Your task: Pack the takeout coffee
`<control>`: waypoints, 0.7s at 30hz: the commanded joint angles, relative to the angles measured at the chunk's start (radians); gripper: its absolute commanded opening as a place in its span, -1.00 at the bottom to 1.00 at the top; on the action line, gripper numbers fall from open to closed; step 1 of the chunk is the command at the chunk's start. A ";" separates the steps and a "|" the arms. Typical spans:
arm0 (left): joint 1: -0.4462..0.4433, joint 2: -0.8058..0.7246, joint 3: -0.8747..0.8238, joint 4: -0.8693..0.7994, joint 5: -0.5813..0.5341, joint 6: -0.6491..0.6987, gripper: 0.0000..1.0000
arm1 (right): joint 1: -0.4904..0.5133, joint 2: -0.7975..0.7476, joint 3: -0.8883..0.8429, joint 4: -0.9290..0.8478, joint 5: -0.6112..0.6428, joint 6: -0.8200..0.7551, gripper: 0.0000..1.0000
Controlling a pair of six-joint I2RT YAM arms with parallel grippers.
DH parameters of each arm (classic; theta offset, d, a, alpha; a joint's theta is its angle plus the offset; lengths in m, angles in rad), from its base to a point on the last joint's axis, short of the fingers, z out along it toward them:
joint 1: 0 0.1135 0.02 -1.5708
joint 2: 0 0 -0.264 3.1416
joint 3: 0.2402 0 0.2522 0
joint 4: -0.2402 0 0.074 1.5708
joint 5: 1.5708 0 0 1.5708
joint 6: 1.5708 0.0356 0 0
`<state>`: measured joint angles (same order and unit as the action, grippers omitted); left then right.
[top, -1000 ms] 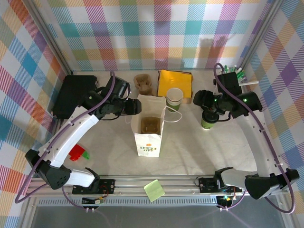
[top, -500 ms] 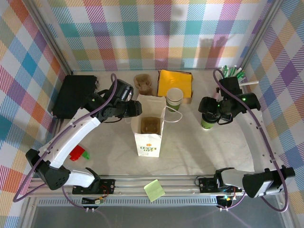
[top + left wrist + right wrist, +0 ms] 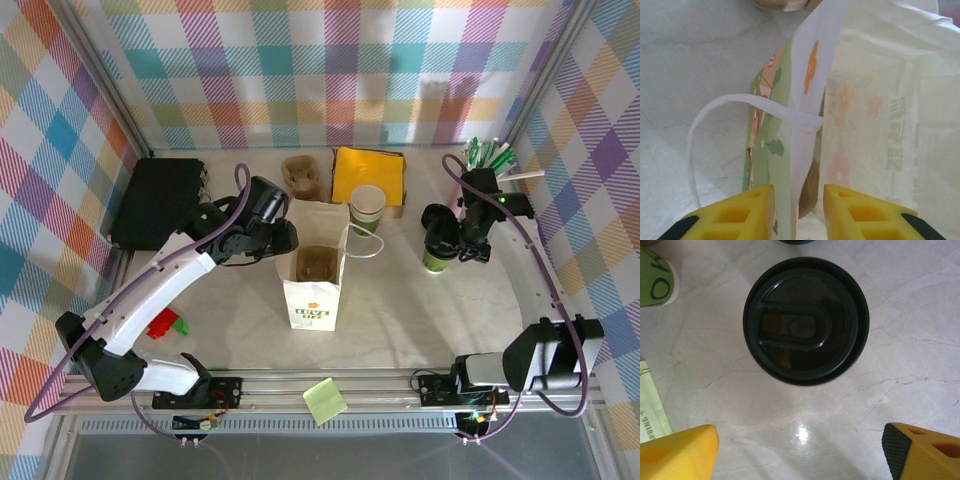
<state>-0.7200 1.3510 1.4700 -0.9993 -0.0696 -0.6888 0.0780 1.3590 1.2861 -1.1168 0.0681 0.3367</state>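
Top view: paper bag (image 3: 312, 295) upright mid-table, mouth open, brown insert (image 3: 318, 263) inside. Left gripper (image 3: 288, 238) sits at the bag's left top rim. Takeout coffee (image 3: 435, 263) stands on the table right of the bag, well apart from it, outside it, black lid (image 3: 437, 250) on. Right gripper (image 3: 438, 238) is directly over it. Open cup (image 3: 367, 205) stands behind the bag's right corner, just beside the yellow box (image 3: 368, 172). Straws (image 3: 487, 155) are in the back-right corner.

Left wrist: left gripper (image 3: 799, 192) jaws narrowly apart, straddling the bag (image 3: 805, 100) wall. Paper runs between the yellow fingers (image 3: 752, 202) with a gap showing on both sides, so not pinched. White handle loop (image 3: 715, 107) hangs off to the left.

Right wrist: right gripper (image 3: 800, 437) jaws wide apart, nothing between them. Black lid (image 3: 806, 320) seen from straight above, ahead of the fingertips, no contact. Open cup (image 3: 654, 280) top left, bag corner (image 3: 649, 405) at the left edge.
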 commanded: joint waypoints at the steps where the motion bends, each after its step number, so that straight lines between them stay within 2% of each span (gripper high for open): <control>1: -0.009 -0.005 -0.020 0.053 0.013 -0.070 -0.42 | -0.014 0.054 0.028 0.028 -0.004 -0.040 0.74; 8: -0.010 -0.010 -0.055 0.136 0.029 -0.150 -0.59 | -0.032 0.158 0.076 0.038 0.017 -0.063 0.75; 21: -0.011 -0.026 -0.129 0.251 0.041 -0.243 -0.74 | -0.041 0.198 0.072 0.076 -0.036 -0.091 0.75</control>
<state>-0.7261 1.3502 1.3647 -0.7944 -0.0353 -0.8997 0.0448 1.5440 1.3376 -1.0489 0.0601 0.2680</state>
